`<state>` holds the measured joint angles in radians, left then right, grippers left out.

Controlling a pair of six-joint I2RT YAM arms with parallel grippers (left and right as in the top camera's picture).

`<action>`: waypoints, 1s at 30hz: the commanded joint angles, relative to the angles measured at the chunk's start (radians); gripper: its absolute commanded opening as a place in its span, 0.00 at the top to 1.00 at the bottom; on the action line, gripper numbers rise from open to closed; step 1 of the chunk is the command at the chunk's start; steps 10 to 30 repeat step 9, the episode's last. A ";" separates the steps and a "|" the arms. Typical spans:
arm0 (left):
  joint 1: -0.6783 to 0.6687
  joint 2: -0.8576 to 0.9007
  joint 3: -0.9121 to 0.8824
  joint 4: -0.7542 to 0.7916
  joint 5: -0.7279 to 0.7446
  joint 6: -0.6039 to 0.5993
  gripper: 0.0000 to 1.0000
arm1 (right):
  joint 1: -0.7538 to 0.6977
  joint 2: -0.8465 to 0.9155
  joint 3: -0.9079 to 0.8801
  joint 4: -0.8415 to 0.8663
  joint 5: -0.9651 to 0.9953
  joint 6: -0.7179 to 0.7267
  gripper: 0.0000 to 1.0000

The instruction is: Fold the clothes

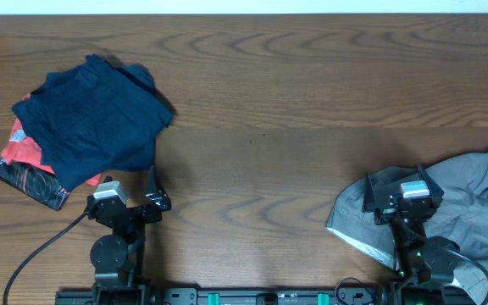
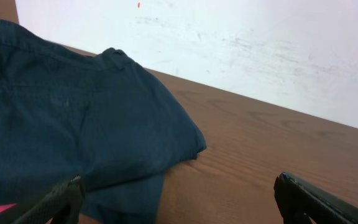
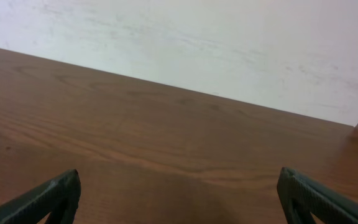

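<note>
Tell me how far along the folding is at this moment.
Done, apparently: the navy garment lies folded on top of a red-and-black garment on the left side. In hand: nothing; the left gripper and right gripper are both open and empty. Left: the grey garment lies crumpled on the right side, not yet folded.

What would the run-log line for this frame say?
left gripper open, empty | right gripper open, empty | navy garment atop red garment, left side | grey garment rumpled, right side
</note>
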<state>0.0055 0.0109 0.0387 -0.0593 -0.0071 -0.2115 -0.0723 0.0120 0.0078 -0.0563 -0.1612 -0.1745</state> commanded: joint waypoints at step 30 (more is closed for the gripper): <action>-0.002 -0.007 -0.035 -0.011 -0.005 0.008 0.02 | 0.007 -0.005 -0.002 -0.003 -0.004 -0.014 0.01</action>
